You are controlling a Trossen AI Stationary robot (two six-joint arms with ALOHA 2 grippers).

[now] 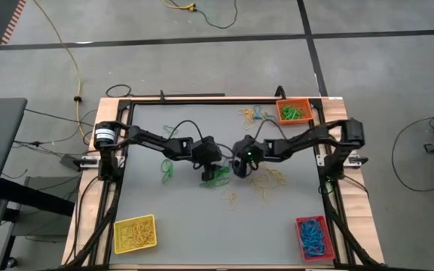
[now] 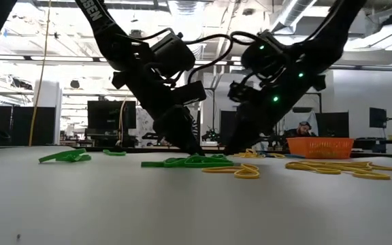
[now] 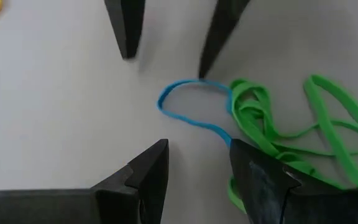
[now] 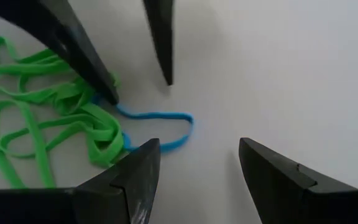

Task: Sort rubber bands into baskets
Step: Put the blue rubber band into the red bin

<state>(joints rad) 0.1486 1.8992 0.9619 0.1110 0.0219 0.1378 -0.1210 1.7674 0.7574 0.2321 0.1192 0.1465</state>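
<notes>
Yellow cable [image 1: 72, 56] on floor; monitors [image 2: 107, 117] behind.

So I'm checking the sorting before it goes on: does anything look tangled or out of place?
Yes. A blue rubber band lies partly tucked under a clump of green rubber bands at mid-table. The left gripper and right gripper, fingers open, both point at it, so lifting it alone may drag green along.

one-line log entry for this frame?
left gripper: open, over blue band | right gripper: open, facing it | blue band: on table, touching green bands | held: nothing
</notes>
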